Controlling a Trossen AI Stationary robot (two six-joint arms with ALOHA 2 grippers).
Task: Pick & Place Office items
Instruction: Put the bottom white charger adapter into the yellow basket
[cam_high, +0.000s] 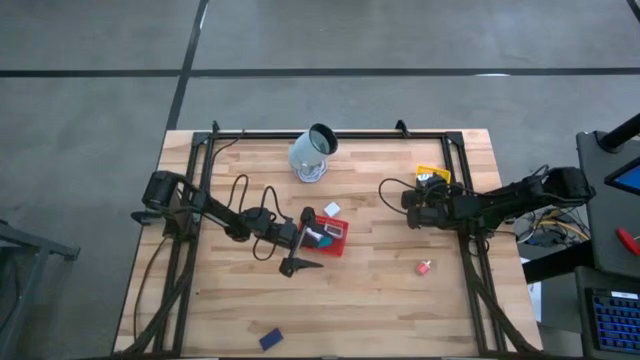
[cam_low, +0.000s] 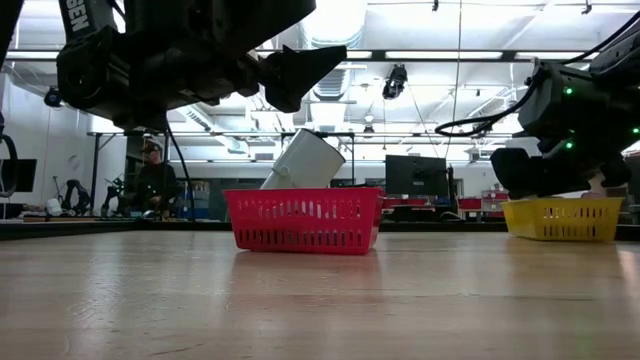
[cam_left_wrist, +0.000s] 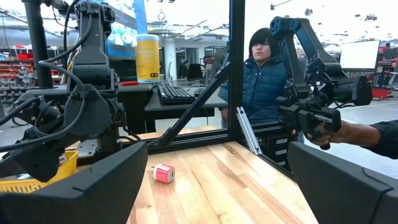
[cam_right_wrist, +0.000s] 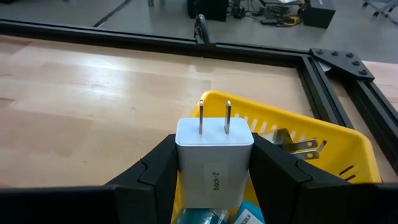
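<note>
My right gripper (cam_right_wrist: 214, 186) is shut on a white plug block (cam_right_wrist: 214, 152) with two metal prongs, at the edge of the yellow mesh tray (cam_right_wrist: 348, 149), which shows at the table's far right (cam_high: 432, 178). Another plug (cam_right_wrist: 303, 147) lies in that tray, and a teal item (cam_right_wrist: 208, 218) shows just under the block. My left gripper (cam_high: 310, 240) is open and empty over the left end of the red mesh tray (cam_high: 335, 245), which holds white and dark items. A pink-red block (cam_high: 424, 267) and a dark blue block (cam_high: 270, 339) lie on the table. My right gripper pinches the white plug block by its two opposite side faces (cam_right_wrist: 181, 163) between its two fingers. The prongs (cam_right_wrist: 213, 117) point away from the wrist, and the labelled face shows toward the camera. The block is held low, at the yellow tray's rim.
A large pale cup (cam_high: 312, 153) lies tilted at the far side, behind the red tray (cam_low: 305, 220). A black frame (cam_high: 330, 133) runs round the table's edges. A person (cam_left_wrist: 264, 81) is beyond the right side, and another person's hand is on a control handle (cam_left_wrist: 311, 121).
</note>
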